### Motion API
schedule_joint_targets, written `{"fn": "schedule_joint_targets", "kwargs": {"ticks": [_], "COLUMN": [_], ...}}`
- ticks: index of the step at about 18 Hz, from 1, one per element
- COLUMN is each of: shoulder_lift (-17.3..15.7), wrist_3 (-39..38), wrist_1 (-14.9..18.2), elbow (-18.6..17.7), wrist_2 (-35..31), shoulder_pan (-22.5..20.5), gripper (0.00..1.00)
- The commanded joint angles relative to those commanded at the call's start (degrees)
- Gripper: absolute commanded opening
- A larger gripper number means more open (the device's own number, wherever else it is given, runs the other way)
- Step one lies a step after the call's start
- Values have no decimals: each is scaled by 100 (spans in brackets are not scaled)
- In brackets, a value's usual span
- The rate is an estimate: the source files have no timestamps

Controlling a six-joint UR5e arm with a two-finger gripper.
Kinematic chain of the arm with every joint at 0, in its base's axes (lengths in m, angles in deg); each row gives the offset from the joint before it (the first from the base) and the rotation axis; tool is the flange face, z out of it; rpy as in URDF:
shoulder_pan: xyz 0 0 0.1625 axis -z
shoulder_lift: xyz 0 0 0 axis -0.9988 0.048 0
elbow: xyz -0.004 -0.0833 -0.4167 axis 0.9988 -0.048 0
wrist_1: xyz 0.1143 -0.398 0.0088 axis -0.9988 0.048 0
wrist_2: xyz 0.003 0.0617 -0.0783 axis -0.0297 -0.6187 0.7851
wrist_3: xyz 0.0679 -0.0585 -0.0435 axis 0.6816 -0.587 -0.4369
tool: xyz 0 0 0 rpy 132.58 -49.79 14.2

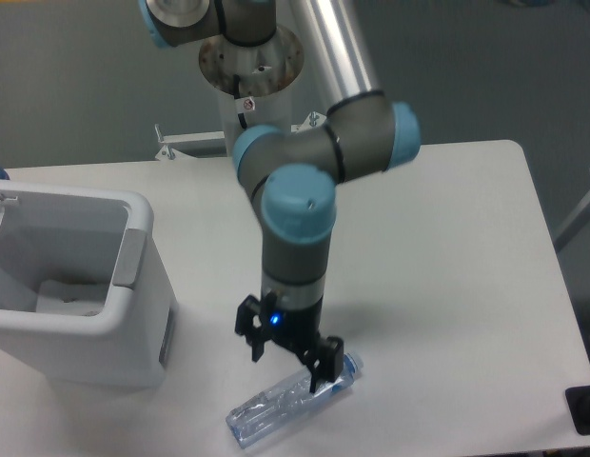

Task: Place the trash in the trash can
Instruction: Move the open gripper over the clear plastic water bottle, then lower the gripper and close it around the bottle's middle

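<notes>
Over the water bottle point(290, 400), end effector point(288, 365) spread wide, fingers still well above it

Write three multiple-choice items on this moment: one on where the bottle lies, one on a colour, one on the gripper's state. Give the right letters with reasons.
1. Where does the water bottle lie?
A. inside the trash can
B. on the table near its front edge
C. on the floor

2. What colour is the bottle's cap?
A. blue
B. red
C. yellow

3. How does the gripper stand?
A. shut on the bottle
B. shut on a paper wad
C. open, high over the bottle

Answers:
1 B, the bottle lies flat on the white table, to the right of the trash can.
2 A, the cap at the bottle's right end is blue.
3 C, the two fingers are spread apart, still well above the bottle, with nothing between them.
</notes>
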Motion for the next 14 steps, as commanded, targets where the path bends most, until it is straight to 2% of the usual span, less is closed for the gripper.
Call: {"fn": "schedule_joint_targets", "kwargs": {"ticks": [7,12,14], "shoulder_lift": [457,554,782], "wrist_3": [509,624,642], "wrist_1": [-17,-44,-44], "elbow": [62,123,316], "wrist_2": [-132,-132,-141], "shoulder_pan": [124,124,124], "gripper": [100,100,100]}}
